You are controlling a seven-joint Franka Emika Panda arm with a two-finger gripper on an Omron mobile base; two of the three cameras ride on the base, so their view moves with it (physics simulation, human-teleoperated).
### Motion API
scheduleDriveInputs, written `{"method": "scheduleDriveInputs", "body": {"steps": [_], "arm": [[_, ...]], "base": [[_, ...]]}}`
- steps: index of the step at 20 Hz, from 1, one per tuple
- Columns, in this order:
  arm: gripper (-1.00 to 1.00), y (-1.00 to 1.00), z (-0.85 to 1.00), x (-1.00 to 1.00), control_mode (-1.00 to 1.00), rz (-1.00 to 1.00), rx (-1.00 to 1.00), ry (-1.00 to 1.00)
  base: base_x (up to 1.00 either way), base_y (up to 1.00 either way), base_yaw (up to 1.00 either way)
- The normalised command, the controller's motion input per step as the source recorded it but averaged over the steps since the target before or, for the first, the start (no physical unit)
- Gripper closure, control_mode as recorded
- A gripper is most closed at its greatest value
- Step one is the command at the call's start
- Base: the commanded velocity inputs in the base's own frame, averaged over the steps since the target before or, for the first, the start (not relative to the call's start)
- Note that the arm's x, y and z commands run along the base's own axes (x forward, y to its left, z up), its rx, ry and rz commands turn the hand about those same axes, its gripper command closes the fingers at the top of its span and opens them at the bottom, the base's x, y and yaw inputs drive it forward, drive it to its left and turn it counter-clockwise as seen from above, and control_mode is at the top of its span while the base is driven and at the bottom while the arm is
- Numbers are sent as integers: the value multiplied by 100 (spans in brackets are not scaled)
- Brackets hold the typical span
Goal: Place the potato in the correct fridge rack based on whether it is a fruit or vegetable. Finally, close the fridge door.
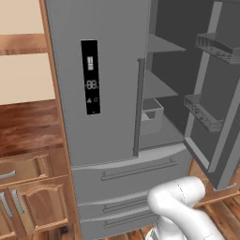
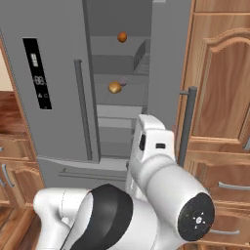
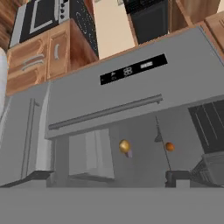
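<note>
1. Inside, the fridge [image 2: 58, 117] stands with its right door [image 1: 220, 108] swung wide and its left door [image 1: 101, 84], the one with the dark display panel [image 1: 90, 77], shut
2. On the fridge rack [image 2: 117, 97], second slab from the top, lies the potato [image 2: 114, 87], a small tan-yellow lump near the front edge; a faint pinkish item [image 2: 123, 81] sits just behind it, too small to identify
3. One shelf up, on the top shelf [image 2: 114, 52], rests a darker orange-brown round item [image 2: 122, 37], well apart from the potato
4. In the hand view the potato [image 3: 124, 145] and the orange-brown item [image 3: 169, 147] show side by side, since that camera is rolled onto its side
5. Lower in the fridge, a pale open bin [image 1: 151, 117] sits on the bottom level; its contents cannot be made out
6. On the open door, two wire-fronted door racks [image 1: 204, 112] show nothing in them from the left base view
7. As for orientation, the potato looks nearly round, so no long axis or pointing direction can be told
8. Finally, the gripper [image 3: 107, 179] hangs outside the fridge, in front of the opening, its two dark fingertips [image 3: 177, 177] spread far apart with nothing between them, well away from the potato
</note>
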Motion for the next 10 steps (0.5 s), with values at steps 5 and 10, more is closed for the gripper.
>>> {"method": "scheduleDriveInputs", "body": {"steps": [5,10], "arm": [[-100,-97,-20,1,-100,3,11,0],[-100,-60,-8,23,-100,8,9,0]], "base": [[0,0,0],[0,0,0]]}}
